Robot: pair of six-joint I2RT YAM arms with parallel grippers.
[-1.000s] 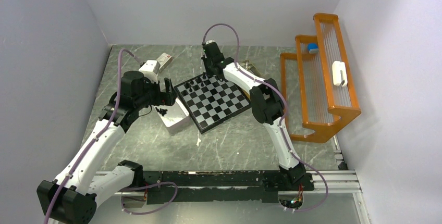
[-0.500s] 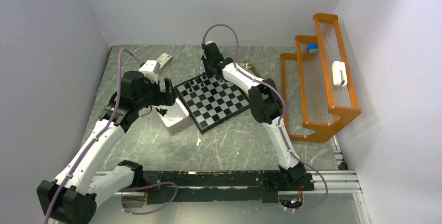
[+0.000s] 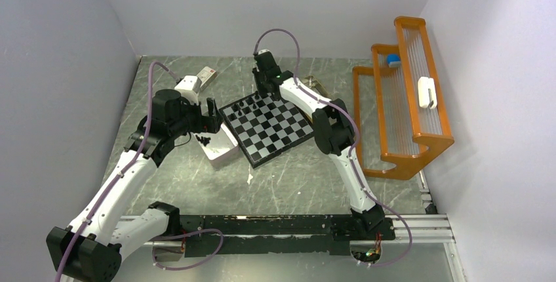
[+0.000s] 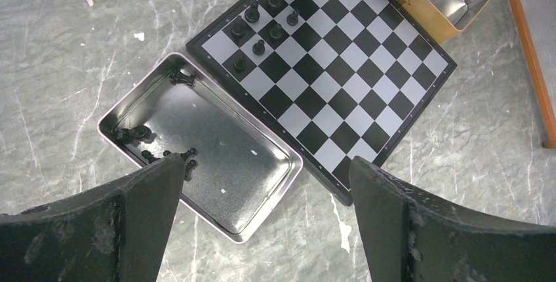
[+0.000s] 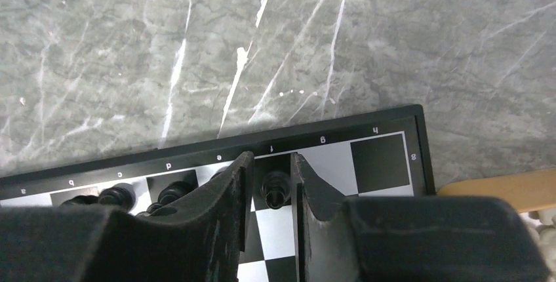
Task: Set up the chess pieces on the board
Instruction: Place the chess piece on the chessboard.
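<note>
Left wrist view: nearest, the left fingers (image 4: 144, 210) hang spread wide above an open tin (image 4: 223, 138) on the desk (image 4: 65, 65). A few loose black pieces (image 4: 139, 132) lie along the tin's left side, below and left of the fingers. The board (image 4: 341, 85) sits just beside the tin, with more black men standing at one far corner. On its far back row, the right fingers (image 5: 216, 210) straddle an upright black piece (image 5: 275, 187), narrowly parted and apparently not pinching it. The left arm is nearer the tin, but the next grip looks to be the right arm's.
</note>
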